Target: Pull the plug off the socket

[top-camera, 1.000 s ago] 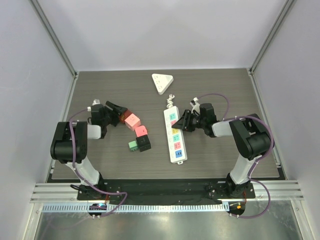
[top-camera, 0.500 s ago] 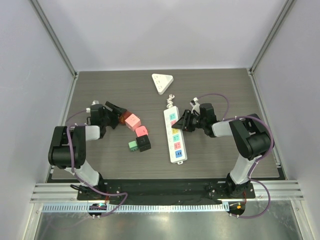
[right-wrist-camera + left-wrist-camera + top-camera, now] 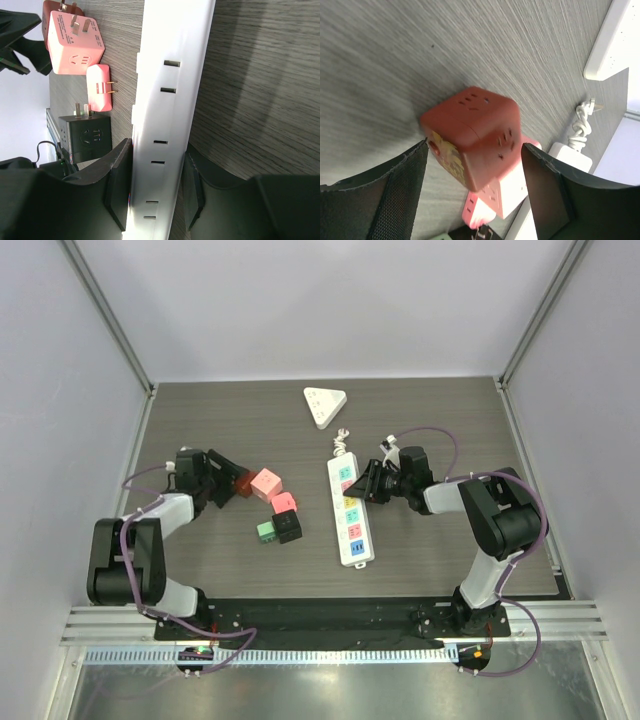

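Firmly, right claw [image 3: 156,184] clamps the long white plastic power strip [image 3: 172,100]; left claw [image 3: 475,150] spreads wide, flanking the red cube socket [image 3: 470,122].

Both YAM arms folded down low, grippers aimed inward toward each other

The left arm [image 3: 150,530] is bent hard at the elbow, with the forearm angled up along the left side and the wrist turned toward the middle. The left gripper [image 3: 232,480] sits just above the bench [image 3: 440,410], its fingers [image 3: 380,200] spread wide and neither pad touching anything. The right arm [image 3: 485,510] pretty much mirrors it, elbow sticking out on the right and forearm reaching left. The right gripper [image 3: 362,483] is down low too, with its fingers [image 3: 120,185] squeezed against both long edges of the white power strip [image 3: 349,515], so that one's properly clamped.
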